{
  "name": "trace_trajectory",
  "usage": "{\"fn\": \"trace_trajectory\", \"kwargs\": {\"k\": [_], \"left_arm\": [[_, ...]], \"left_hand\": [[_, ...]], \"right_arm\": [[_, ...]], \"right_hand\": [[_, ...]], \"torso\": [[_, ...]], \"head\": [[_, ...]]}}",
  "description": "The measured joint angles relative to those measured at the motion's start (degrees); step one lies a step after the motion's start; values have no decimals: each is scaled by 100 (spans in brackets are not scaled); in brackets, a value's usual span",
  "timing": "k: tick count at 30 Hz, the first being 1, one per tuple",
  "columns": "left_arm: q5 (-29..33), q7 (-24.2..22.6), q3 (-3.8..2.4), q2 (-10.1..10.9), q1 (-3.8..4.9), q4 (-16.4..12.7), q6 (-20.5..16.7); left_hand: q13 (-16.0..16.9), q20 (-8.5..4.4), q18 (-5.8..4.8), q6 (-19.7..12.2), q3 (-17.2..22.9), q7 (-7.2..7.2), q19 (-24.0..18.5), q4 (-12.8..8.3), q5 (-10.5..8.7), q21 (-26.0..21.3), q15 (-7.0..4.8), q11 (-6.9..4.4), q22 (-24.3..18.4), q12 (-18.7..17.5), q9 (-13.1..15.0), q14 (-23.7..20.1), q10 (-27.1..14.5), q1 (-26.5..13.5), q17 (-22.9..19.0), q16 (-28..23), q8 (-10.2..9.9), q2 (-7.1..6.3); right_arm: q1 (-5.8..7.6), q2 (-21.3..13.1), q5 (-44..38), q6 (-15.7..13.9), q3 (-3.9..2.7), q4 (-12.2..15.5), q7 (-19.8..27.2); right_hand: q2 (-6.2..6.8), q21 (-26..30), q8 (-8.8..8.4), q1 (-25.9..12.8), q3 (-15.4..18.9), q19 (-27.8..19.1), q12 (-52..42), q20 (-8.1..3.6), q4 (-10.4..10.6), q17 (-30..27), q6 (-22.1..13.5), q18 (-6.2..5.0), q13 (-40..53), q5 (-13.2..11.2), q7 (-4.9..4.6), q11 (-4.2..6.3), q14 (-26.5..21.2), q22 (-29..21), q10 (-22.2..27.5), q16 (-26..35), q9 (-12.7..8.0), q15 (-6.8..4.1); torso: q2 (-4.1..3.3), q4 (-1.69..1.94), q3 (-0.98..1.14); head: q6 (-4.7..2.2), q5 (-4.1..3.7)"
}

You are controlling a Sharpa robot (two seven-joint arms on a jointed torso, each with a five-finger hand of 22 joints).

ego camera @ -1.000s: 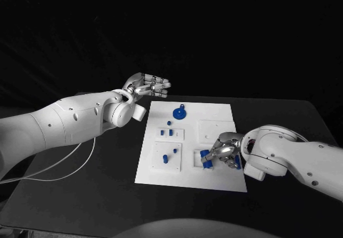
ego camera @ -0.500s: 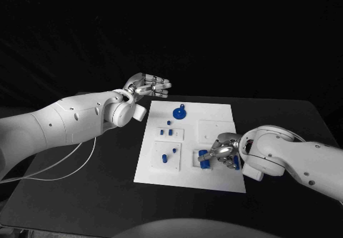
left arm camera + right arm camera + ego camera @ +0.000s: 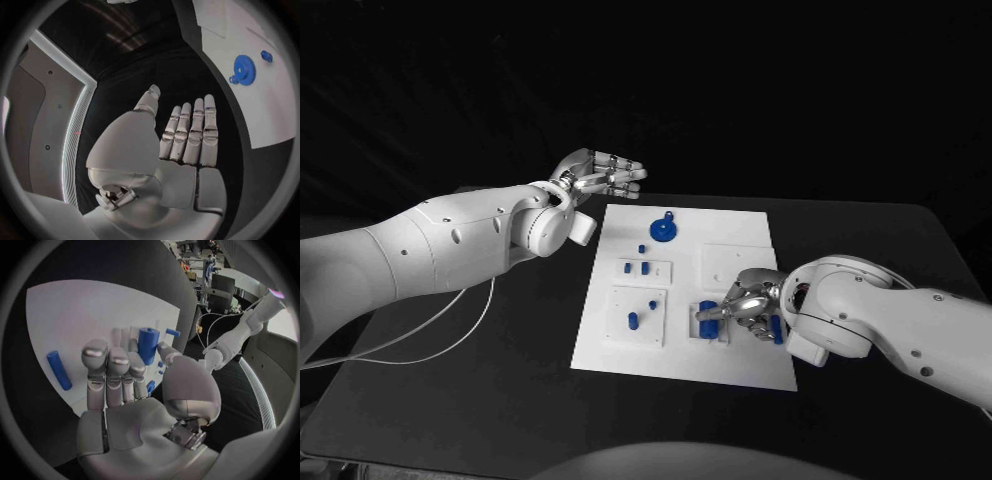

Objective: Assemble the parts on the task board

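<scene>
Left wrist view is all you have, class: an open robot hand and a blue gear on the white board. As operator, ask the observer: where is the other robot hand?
Observer: The right robot hand is over the near right part of the task board.
Operator: Holding a part?
Observer: I cannot tell. In the right wrist view a blue cylinder stands upright just past its fingers.
Operator: Anything else nearby?
Observer: A blue peg lies flat on the board, apart from the hand.
</scene>
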State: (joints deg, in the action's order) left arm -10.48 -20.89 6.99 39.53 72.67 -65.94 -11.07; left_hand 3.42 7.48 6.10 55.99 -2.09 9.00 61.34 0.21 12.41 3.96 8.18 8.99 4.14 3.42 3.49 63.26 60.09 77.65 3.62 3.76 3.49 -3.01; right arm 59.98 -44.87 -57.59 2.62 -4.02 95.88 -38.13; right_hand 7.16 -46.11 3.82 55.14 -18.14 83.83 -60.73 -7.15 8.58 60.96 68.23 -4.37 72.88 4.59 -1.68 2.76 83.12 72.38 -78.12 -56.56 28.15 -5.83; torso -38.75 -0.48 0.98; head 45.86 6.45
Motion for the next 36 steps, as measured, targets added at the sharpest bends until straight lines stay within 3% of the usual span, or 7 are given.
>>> {"fn": "trace_trajectory", "kwargs": {"k": [8,19,26,29,31,32,36], "left_arm": [[0,12,5,15,0,1,10],[-1,23,10,21,0,-3,23],[-3,30,12,31,0,-13,26],[-4,32,12,37,0,-21,26],[-4,33,13,43,0,-29,26],[-4,33,13,46,0,-34,26],[-5,33,14,58,0,-51,26]], "left_hand": [[0,0,0,0,0,0,0,0,0,0,0,0,0,0,0,0,0,0,0,0,0,0],[0,0,-1,0,0,0,0,0,0,0,0,0,0,0,0,0,0,0,0,0,0,0],[0,0,-1,0,0,0,0,0,-28,0,0,0,0,0,-1,0,0,0,0,0,0,0],[0,0,-1,0,0,0,0,0,-27,0,0,0,0,0,-1,0,0,0,0,0,0,0],[0,0,-1,0,0,0,0,0,-27,0,0,0,0,0,-1,0,0,0,0,0,0,0],[0,0,-1,0,0,0,0,0,-27,0,0,0,0,0,-1,0,0,0,0,0,0,0],[0,0,-1,0,0,0,0,0,-27,0,0,0,0,0,-1,0,0,11,0,0,0,11]], "right_arm": [[4,58,-11,-80,0,-26,3],[13,71,-57,-99,0,-53,5],[15,5,-92,-187,0,-14,11],[15,-42,-104,-278,0,19,27],[15,-83,-105,-360,0,55,67],[15,-106,-105,-401,0,73,93],[15,-238,-105,-595,0,128,278]], "right_hand": [[91,0,0,29,-29,0,0,0,75,9,0,0,-6,-104,0,0,21,5,0,0,18,-21],[387,0,0,112,76,12,0,-12,468,36,-1,0,-9,-148,1,0,21,16,0,0,1,-20],[349,0,0,224,145,22,22,-21,565,64,22,0,5,-148,24,22,21,16,-22,27,-39,-20],[266,0,-1,385,-36,22,22,-21,391,69,121,0,27,-148,48,43,34,23,-43,27,12,-32],[202,0,-1,461,-152,21,-46,-21,76,66,121,0,69,-80,49,43,42,26,-43,27,108,-41],[153,0,-1,550,-241,22,-104,-21,-160,55,121,0,110,0,49,42,42,27,-43,28,161,-41],[35,0,-1,672,-131,21,-129,-21,-666,13,98,0,150,464,72,55,42,24,-56,48,333,-41]], "torso": [[0,-4,3],[0,-3,2],[-1,0,1],[-1,0,2],[-1,0,3],[-1,-1,3],[-1,-1,7]], "head": [[-17,1],[-19,-7],[-37,-19],[-51,-24],[-59,-30],[-69,-35],[-99,-55]]}}
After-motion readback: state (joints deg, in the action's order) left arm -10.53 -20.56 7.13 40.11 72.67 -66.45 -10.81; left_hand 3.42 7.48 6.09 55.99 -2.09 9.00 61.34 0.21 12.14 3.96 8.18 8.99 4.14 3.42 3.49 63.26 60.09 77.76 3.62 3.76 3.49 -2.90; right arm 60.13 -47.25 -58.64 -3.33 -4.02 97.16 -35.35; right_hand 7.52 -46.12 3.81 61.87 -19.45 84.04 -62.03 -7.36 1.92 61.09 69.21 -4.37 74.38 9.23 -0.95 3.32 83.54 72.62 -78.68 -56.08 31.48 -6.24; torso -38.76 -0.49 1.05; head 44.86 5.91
